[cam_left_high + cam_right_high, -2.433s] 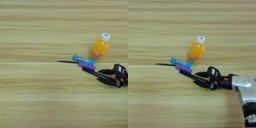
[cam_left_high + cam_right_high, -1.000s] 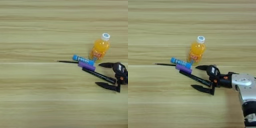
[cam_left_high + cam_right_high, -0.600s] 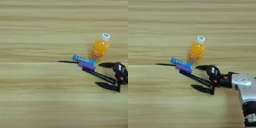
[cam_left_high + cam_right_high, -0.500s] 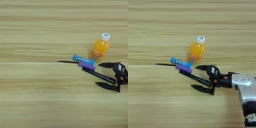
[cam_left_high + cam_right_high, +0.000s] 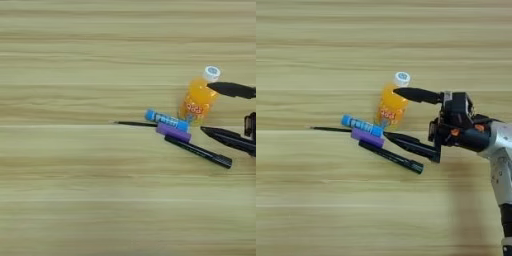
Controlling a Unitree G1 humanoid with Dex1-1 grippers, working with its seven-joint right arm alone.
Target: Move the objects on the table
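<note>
Glossy orange bottle (image 5: 390,106) between spread tapered gripper (image 5: 390,114) fingers, ungrasped; wood-grain table (image 5: 316,200)

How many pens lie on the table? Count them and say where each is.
2. A thick black pen lies below the purple cylinder. A thin black pen pokes out left from under the blue tube.

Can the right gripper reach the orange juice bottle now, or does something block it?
Probably yes. The right gripper is open, one finger beside the orange juice bottle near its cap, the other lower, above the black pen. Nothing lies between them.
</note>
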